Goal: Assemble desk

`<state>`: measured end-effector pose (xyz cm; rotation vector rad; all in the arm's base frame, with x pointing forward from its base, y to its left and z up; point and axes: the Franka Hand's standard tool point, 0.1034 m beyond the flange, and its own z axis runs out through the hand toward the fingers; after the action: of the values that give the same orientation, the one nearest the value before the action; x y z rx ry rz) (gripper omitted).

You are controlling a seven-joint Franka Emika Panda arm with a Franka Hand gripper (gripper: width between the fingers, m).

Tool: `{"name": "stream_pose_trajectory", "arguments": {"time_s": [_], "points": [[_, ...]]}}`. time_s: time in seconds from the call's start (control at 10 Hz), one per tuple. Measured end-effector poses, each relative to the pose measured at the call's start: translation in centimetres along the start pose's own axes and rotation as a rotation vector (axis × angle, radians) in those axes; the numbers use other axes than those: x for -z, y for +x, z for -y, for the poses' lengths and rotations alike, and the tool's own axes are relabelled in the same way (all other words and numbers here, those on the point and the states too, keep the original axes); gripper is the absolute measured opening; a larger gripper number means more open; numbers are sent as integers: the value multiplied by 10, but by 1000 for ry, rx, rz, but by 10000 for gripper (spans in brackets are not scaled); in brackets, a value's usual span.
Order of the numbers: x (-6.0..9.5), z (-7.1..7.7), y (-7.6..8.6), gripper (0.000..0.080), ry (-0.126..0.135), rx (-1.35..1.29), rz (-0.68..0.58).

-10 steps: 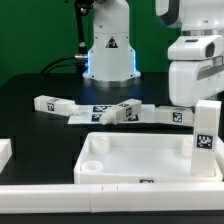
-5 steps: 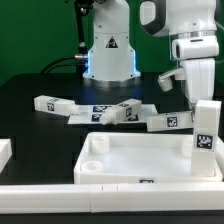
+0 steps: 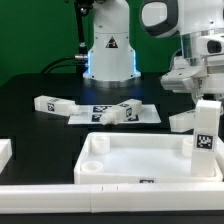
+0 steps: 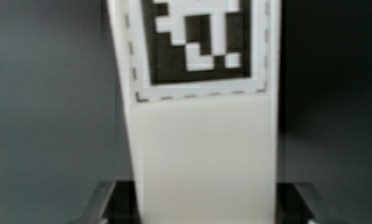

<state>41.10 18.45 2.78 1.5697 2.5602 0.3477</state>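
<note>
Above the table's edge at the exterior view's right, gripper (image 3: 190,100) pinches a leg (image 3: 183,120) aloft, presumably bound for a free socket; tabletop (image 3: 130,172) sits at the front edge, another leg (image 3: 206,125) standing in its corner.

Bright, even light; blurry wrist view.

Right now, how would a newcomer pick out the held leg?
Find the tabletop, then the upright leg in its corner at the exterior view's right. Partly hidden behind it is the held leg. Only this one sits tilted in the gripper; the loose legs lie flat.
</note>
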Motion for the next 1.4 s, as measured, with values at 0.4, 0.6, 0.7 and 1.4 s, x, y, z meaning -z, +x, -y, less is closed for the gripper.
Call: {"name": "stream_pose_trajectory", "arguments": {"time_s": [0.4, 0.6, 0.7, 1.4], "points": [[3, 14, 14, 287, -67, 195, -45], [-2, 49, 2, 287, -4, 311, -45], [-3, 52, -1, 287, 9, 332, -46], [10, 12, 16, 644, 72, 263, 20]]}}
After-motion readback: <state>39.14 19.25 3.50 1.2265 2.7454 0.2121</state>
